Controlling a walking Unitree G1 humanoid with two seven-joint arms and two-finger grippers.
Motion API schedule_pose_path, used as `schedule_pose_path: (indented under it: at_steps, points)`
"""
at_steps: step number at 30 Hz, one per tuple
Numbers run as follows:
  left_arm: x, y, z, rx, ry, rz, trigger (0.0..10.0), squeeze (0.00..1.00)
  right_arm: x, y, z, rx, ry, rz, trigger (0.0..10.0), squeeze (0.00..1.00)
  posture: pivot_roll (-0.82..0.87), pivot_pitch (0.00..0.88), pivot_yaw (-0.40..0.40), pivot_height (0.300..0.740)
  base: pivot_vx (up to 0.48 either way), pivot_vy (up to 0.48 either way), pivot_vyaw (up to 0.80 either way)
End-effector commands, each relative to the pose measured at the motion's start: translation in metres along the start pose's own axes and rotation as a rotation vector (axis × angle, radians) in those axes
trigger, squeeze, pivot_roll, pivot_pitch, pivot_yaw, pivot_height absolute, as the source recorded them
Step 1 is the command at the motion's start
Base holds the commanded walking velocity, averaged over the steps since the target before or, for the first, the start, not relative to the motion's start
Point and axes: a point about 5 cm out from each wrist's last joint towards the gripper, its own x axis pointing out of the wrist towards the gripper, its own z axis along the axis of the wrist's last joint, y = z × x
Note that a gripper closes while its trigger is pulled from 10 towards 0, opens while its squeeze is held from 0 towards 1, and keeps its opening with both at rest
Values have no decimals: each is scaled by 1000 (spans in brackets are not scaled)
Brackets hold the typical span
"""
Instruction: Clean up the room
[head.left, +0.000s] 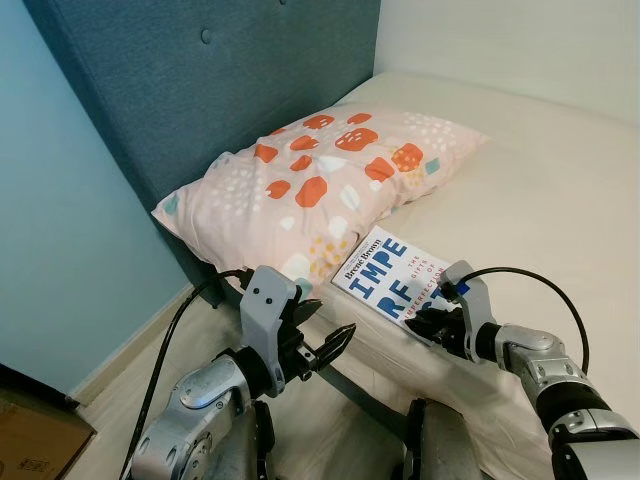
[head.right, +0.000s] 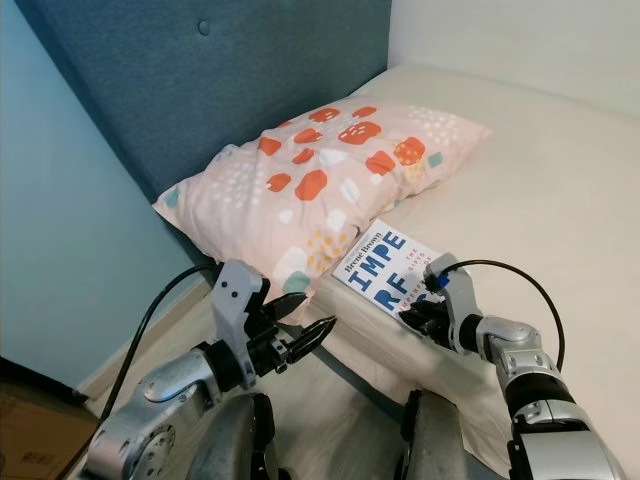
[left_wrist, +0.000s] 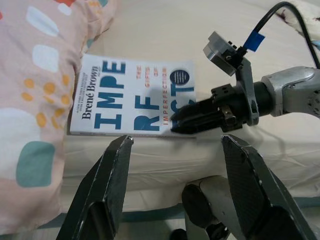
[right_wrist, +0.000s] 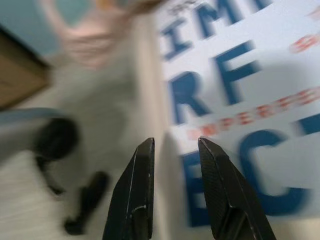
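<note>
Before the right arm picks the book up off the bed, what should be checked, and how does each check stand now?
1. Book flat on the bed, by its edge: ok.
2. Pillow off the cover: ok, it only lies alongside.
3. Right end effector at the book's near edge: ok.
4. Its fingers around the book: not ok, they are nearly together.
5. Left end effector away from the book: ok, open.

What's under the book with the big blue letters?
The book lies flat on the cream bed, near its edge, one corner beside the spotted pillow. The right gripper hovers at its near corner. Whatever is beneath the cover stays hidden.
</note>
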Motion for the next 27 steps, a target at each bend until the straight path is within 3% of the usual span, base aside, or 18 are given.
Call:
schedule_pose_path:
  at_steps: [1, 7, 14, 27]
  points:
    - [-3, -3, -3, -8, 19, -25, 10000, 0, -1, 5, -3, 38, -3, 71, 10000, 0, 168, 280, 49, 567, 0, 0, 0]
    - [-3, -4, -3, -9, 20, -34, 10000, 0, -1, 8, -8, 6, 61, 128, 10000, 0, 167, 281, 48, 567, 0, 0, 0]
    - [-3, -4, -3, -8, 24, -39, 10000, 0, -3, 2, -17, -104, 151, 20, 10000, 0, 166, 282, 48, 567, 0, 0, 0]
    - [-3, -5, -3, -8, 24, -41, 10000, 0, -15, -14, -13, -146, 165, -116, 10000, 0, 167, 283, 48, 567, 0, 0, 0]
